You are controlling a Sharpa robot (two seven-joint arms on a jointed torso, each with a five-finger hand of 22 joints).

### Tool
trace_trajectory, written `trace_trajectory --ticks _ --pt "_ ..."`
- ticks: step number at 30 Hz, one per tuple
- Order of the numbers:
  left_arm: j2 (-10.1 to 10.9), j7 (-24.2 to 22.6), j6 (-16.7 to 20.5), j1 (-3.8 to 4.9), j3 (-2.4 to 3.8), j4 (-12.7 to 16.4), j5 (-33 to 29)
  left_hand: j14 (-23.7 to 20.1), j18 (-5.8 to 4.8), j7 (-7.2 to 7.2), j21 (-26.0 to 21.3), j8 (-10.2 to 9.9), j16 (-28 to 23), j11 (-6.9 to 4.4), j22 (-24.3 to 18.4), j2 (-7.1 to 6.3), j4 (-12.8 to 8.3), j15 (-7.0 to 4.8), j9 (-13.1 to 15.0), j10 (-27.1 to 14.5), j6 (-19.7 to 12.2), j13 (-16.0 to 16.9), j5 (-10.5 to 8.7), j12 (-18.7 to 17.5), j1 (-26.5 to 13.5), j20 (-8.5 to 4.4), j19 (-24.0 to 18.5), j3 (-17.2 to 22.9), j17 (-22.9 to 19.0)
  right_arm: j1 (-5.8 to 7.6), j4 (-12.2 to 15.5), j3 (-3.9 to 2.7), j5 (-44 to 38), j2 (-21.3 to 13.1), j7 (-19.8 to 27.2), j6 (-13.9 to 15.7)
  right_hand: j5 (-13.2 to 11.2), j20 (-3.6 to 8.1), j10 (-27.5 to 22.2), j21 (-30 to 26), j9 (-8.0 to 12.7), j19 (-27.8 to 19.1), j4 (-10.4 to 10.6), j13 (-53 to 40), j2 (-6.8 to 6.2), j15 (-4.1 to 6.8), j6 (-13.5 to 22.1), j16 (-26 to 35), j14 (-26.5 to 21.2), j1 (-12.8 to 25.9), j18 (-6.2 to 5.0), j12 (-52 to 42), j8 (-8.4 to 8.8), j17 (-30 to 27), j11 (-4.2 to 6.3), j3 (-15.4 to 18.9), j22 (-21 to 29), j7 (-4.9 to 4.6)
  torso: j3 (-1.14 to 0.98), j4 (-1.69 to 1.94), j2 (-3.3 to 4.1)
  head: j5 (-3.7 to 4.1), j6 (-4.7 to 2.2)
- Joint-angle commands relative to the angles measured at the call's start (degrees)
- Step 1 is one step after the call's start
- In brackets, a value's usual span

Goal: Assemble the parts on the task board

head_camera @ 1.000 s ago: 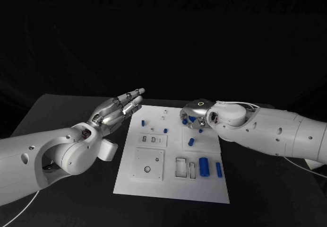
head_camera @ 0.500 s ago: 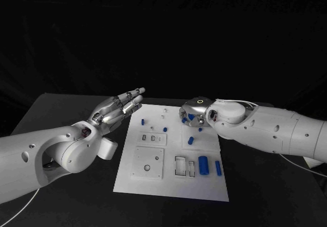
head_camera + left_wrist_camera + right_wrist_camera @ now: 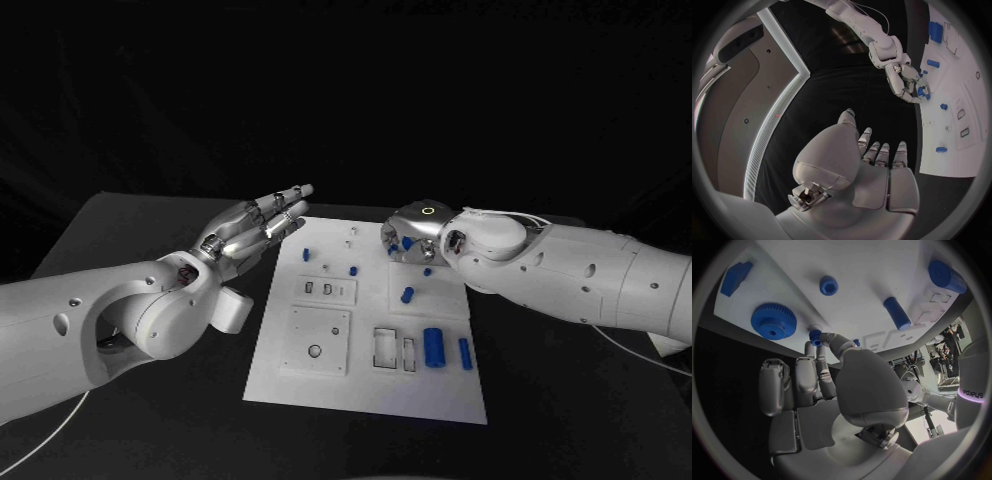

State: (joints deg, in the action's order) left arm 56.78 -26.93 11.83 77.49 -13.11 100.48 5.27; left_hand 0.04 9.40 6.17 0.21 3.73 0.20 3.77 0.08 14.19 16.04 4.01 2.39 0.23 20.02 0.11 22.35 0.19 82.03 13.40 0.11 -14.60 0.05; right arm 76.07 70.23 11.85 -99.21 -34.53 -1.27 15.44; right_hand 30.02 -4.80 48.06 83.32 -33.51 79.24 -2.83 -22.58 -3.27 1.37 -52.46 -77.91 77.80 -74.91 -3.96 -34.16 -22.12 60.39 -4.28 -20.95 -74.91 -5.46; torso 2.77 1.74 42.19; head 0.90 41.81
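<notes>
- Task board (image 3: 310,385): white plate lying flat at the centre of the black table (image 3: 130,240), long side running from 6 towards 12 o'clock.
- Near end of the board, at about 5 o'clock from its middle: a large blue cylinder (image 3: 434,347) and a thinner blue rod (image 3: 464,353), lying side by side and apart, next to open rectangular slots (image 3: 385,347).
- Square plate (image 3: 316,340) with a round hole, at about 7 o'clock on the board.
- Short blue peg (image 3: 408,295), lying just right of the board's middle.
- Small blue parts (image 3: 307,254) and (image 3: 353,271), towards the far left of the board.
- Left hand (image 3: 257,228): over the table just beside the board's left edge, at about 10 o'clock, palm flat, fingers straight and apart, holding nothing.
- Right hand (image 3: 410,240): over the far right of the board, at about 1 o'clock, fingers curled downward; the right wrist view shows its fingertips (image 3: 820,338) pinching a small blue gear (image 3: 815,334).
- Large blue gear (image 3: 774,320), lying flat on the board near that hand.
</notes>
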Motion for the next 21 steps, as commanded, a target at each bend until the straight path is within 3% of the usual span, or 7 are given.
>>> trace_trajectory --ticks 1,9,15,21 --pt "0.0 0.2 -0.9 0.07 0.03 0.2 0.6 0.0 0.94 -0.02 -0.1 0.3 -0.2 0.52 0.0 0.15 0.0 0.29 0.1 0.1 0.4 0.0 0.43 -0.1 0.7 0.34 0.0 0.5 -0.1 0.12 0.0 -0.12 0.6 -0.1 1.2 2.8 0.2 0.06 2.1 0.2 -0.2 0.2 -0.3 -0.1 0.15 0.42 -0.3 0.2 -0.1 -1.0 0.81 -0.1 -0.08 -0.2 1.37 -0.3 -4.3 -0.07 0.04 -0.02 0.05 -0.24 0.03" --pt "-0.1 0.6 -0.9 0.07 0.03 0.2 0.6 0.0 0.95 0.08 0.0 0.5 -0.2 0.63 0.1 0.07 -0.2 0.41 0.1 0.1 0.7 0.0 0.84 -0.1 1.3 0.54 0.1 0.7 -0.1 0.9 -0.6 -0.63 2.5 2.1 1.7 2.4 -0.6 -0.37 2.9 -0.2 -0.4 -0.2 -0.3 0.1 -0.04 -0.29 0.3 0.8 -0.3 -1.5 0.73 0.7 1.04 -1.1 1.08 -0.6 -3.9 -0.74 -0.05 0.18 0.14 -0.66 0.41" --pt "-0.3 0.7 -0.8 0.08 0.04 0.1 0.9 0.0 0.94 0.19 0.0 0.8 -0.2 0.76 0.1 0.04 -0.3 0.42 0.2 0.2 1.5 0.0 0.98 -0.1 1.6 0.64 0.1 0.8 -0.1 1.74 -3.7 -0.88 3.5 5.4 1.7 0.5 -2.1 -0.62 3.1 -0.7 -0.4 -0.8 -0.2 0.3 0.02 -0.44 0.7 1.6 -0.9 -1.9 0.53 1.5 1.98 -2.2 0.85 -0.7 -3.4 -0.97 0.11 0.65 0.32 -0.39 0.4" --pt "-0.7 0.5 -0.6 0.08 0.04 -0.1 1.2 0.0 0.94 0.23 0.0 0.9 -0.2 0.79 0.1 0.01 -0.3 0.41 0.2 0.2 1.8 0.0 1.04 0.0 1.7 0.65 0.1 0.8 -0.1 2.12 -7.4 -1.06 4.3 8.3 1.6 -1.0 -2.4 -0.64 2.8 -0.5 -0.2 -0.4 -0.1 0.5 0.03 -0.4 1.0 1.3 -0.6 -1.9 0.65 2.2 2.68 -1.6 0.69 -0.8 -3.9 -1.02 0.13 0.47 0.3 -0.42 0.31"
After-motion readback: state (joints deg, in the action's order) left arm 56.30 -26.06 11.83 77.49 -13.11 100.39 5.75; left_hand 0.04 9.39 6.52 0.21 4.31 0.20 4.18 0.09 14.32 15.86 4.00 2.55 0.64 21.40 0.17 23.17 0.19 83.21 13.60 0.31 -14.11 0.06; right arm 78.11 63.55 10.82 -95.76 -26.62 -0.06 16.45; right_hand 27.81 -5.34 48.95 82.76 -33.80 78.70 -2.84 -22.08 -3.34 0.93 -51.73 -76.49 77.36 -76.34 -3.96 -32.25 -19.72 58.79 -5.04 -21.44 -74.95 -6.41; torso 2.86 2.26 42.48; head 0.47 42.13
